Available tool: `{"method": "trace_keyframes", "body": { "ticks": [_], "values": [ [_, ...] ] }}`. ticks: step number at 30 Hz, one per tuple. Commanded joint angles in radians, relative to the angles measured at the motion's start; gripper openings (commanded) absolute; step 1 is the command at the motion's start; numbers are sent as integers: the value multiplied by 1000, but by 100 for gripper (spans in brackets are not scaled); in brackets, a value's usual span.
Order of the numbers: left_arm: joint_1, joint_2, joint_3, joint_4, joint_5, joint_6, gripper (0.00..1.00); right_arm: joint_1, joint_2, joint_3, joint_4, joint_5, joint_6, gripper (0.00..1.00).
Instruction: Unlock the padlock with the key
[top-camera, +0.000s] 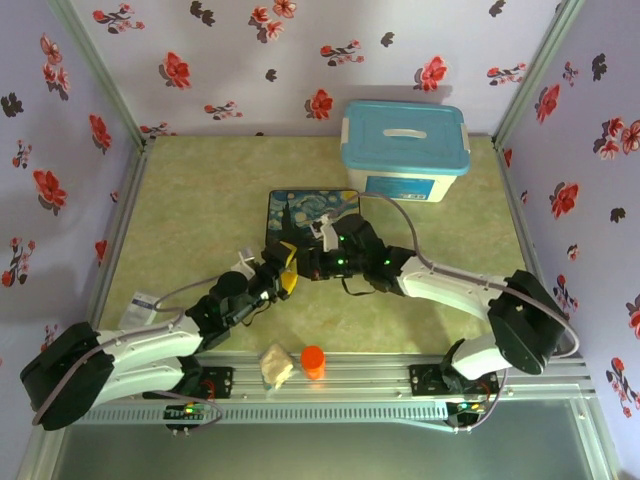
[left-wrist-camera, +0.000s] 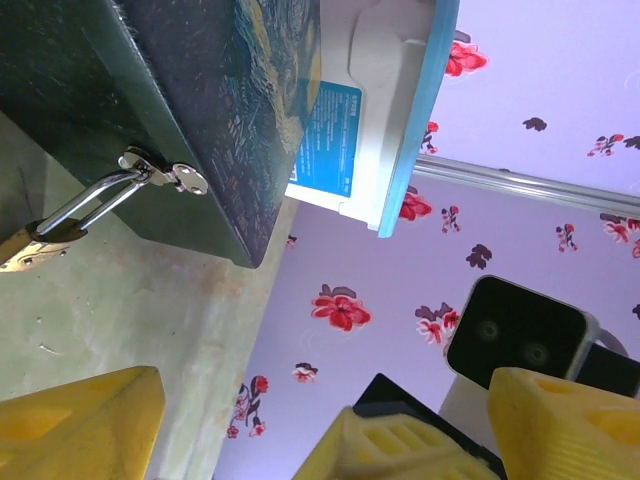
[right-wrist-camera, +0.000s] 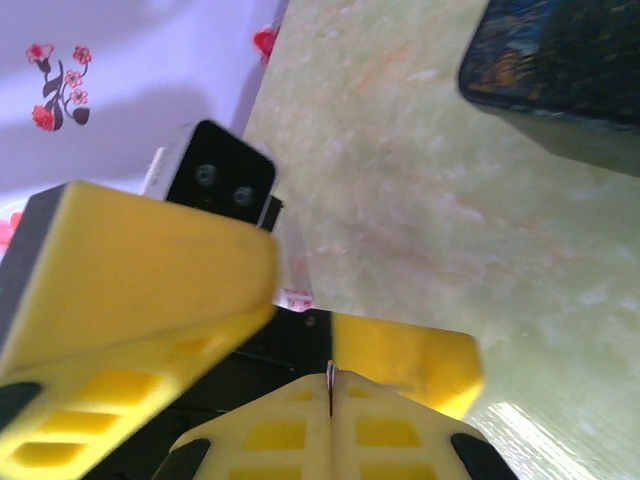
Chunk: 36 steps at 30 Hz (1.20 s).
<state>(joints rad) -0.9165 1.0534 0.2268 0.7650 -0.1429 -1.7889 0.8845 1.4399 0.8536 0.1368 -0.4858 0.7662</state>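
Observation:
The brass padlock (left-wrist-camera: 18, 248) lies at the left edge of the left wrist view, its silver shackle (left-wrist-camera: 90, 205) hooked through the clasp (left-wrist-camera: 165, 176) of the painted tin (top-camera: 312, 212). My right gripper (right-wrist-camera: 330, 405) is shut, with a thin sliver of the dark key (right-wrist-camera: 329, 376) pinched between its pads. My left gripper (left-wrist-camera: 320, 420) is open, its yellow fingers (left-wrist-camera: 80, 420) spread either side of the right gripper's tip. From above, the left gripper (top-camera: 284, 272) and right gripper (top-camera: 312, 264) meet just in front of the tin, and they cover the padlock there.
A white box with a blue lid (top-camera: 405, 148) stands behind the tin. An orange cap (top-camera: 313, 360) and a crumpled beige lump (top-camera: 275, 366) lie near the front rail. A white label (top-camera: 140, 298) sits at the left. Flowered walls enclose the table.

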Motion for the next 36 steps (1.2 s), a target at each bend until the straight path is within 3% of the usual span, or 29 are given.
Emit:
{"method": "trace_keyframes", "body": {
  "ticks": [1, 9, 15, 21, 30, 36],
  "values": [
    [-1, -24, -7, 61, -14, -66, 85, 16, 20, 28, 28, 41, -5, 0],
    [-1, -69, -26, 65, -43, -71, 81, 64, 81, 31, 122, 21, 47, 0],
    [2, -153, -41, -60, -84, -45, 62, 63, 24, -18, 61, 69, 22, 0],
    [10, -233, -39, -178, -110, -19, 54, 64, -9, -31, 16, 83, 3, 0],
    [15, -234, -33, -216, -112, 27, 27, 63, -13, -32, 23, 81, -1, 0],
    [24, -236, -38, -243, -121, 37, 18, 62, -28, -46, 7, 83, -9, 0]
  ]
}}
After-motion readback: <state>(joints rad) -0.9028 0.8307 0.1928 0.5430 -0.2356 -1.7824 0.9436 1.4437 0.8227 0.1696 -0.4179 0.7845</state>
